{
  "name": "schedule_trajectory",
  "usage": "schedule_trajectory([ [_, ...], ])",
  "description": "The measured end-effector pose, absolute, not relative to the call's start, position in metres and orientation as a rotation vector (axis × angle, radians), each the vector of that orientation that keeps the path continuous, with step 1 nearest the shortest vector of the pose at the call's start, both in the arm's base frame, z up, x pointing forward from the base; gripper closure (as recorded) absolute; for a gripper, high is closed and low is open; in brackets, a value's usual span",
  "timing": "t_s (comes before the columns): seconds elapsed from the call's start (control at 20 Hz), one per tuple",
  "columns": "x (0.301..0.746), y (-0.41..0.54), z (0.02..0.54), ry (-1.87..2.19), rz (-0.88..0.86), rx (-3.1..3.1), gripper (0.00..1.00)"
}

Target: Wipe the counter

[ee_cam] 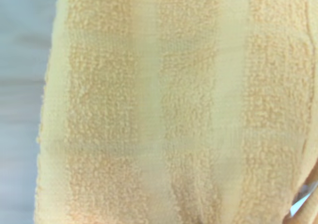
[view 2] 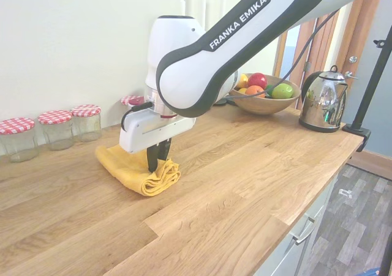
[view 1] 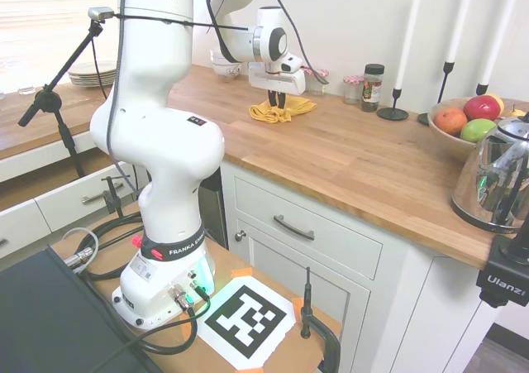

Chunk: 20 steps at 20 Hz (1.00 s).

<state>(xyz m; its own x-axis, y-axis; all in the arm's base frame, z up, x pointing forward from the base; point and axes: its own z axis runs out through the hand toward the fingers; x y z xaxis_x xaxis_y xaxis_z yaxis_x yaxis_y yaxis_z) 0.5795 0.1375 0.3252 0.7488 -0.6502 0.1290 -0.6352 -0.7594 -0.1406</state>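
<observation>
A folded yellow terry cloth (view 1: 285,111) (view 2: 136,169) lies on the wooden counter (view 1: 355,162) (view 2: 245,166) near the back wall. My gripper (view 1: 281,102) (view 2: 157,164) points straight down into the cloth's front fold, with its dark fingers (view 2: 153,153) close together and pinching the fabric. The cloth rests flat on the wood. In the wrist view the striped yellow cloth (ee_cam: 164,110) fills almost the whole picture, with a pale blurred strip of surface along one side.
Red-lidded glass jars (view 2: 58,126) line the wall beside the cloth. A fruit bowl (view 1: 463,129) (view 2: 263,98), a steel kettle (view 1: 496,174) (view 2: 321,98), a spice jar (view 1: 372,88) and candlesticks (view 1: 395,100) stand further along. Stacked plates (view 1: 91,74) sit on the lower side surface.
</observation>
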Motion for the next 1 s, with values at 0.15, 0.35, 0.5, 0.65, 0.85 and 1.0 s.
schedule_trajectory([
  [0.15,0.587,0.098,0.325,1.09,-0.25,-2.825,1.0],
  [0.35,0.591,0.043,0.325,1.145,-0.239,-2.781,1.0],
  [0.5,0.589,-0.002,0.325,1.189,-0.238,-2.75,1.0],
  [0.65,0.585,-0.04,0.324,1.225,-0.236,-2.716,1.0],
  [0.85,0.579,-0.078,0.323,1.259,-0.236,-2.682,1.0],
  [1.0,0.573,-0.098,0.322,1.281,-0.242,-2.662,1.0],
])
